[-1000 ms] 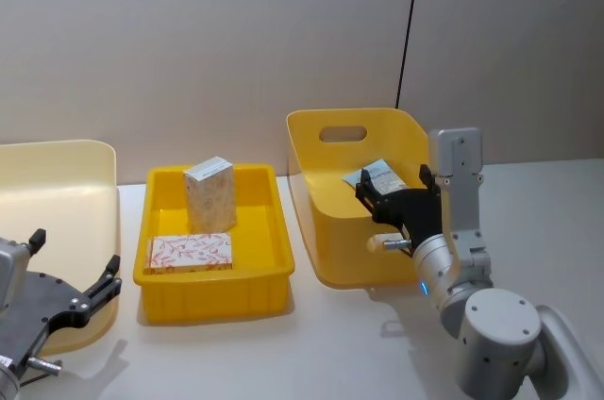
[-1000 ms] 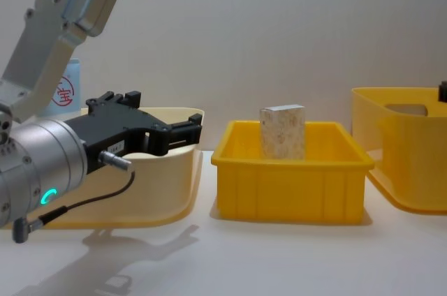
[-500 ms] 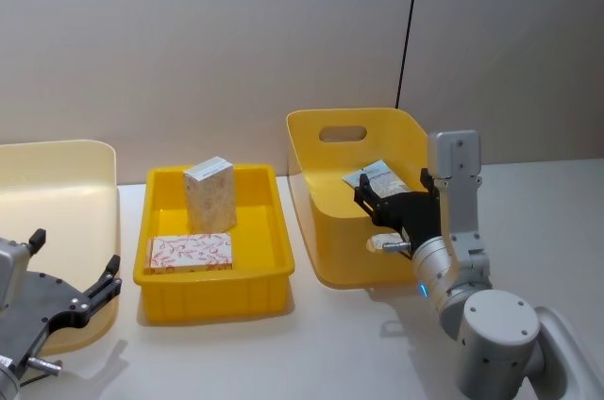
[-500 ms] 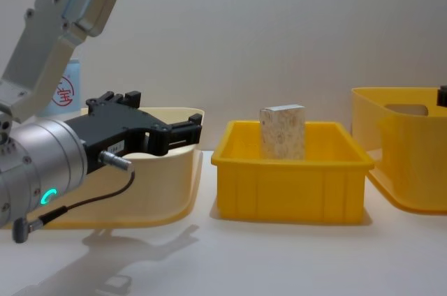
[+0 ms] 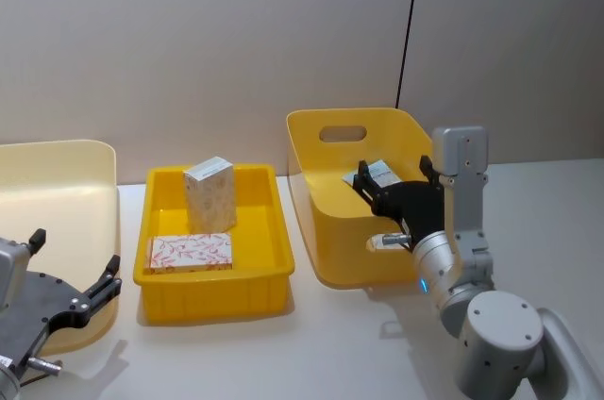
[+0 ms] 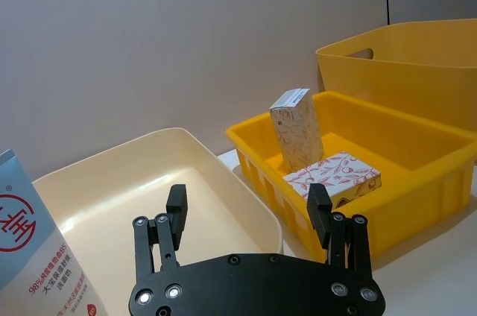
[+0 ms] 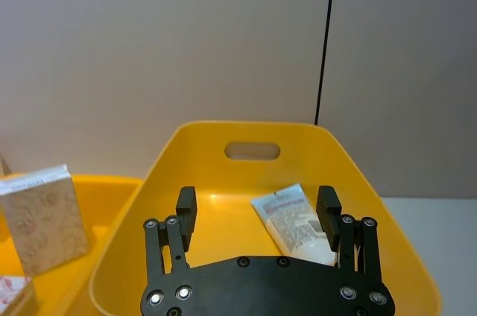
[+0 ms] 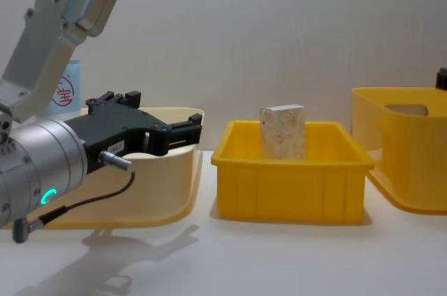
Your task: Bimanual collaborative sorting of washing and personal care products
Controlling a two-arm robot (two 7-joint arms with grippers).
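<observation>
A pale-blue squeeze tube (image 5: 380,171) (image 7: 293,220) lies inside the tall yellow bin (image 5: 311,150) (image 7: 216,174). My right gripper (image 5: 394,183) (image 7: 257,200) hovers open over that bin, with the tube below and beyond its fingers. Two white patterned boxes rest in the shallow yellow tray (image 5: 274,230), one upright (image 5: 209,193) (image 6: 296,128) (image 8: 283,132) and one flat (image 5: 190,252) (image 6: 332,177). A white red-printed bottle (image 6: 30,256) (image 8: 64,90) stands beside my left arm. My left gripper (image 5: 75,257) (image 6: 247,200) (image 8: 171,132) is open and holds nothing, low by the cream bin (image 5: 57,183).
The cream bin (image 6: 149,182) (image 8: 174,177), the tray (image 8: 290,184) and the tall bin (image 8: 401,163) stand in a row from left to right. Bare white table lies in front of them. A dark seam runs down the wall behind the tall bin.
My right gripper has risen a little over the tall bin, and the tube now lies partly behind its fingers. The left arm has not moved.
</observation>
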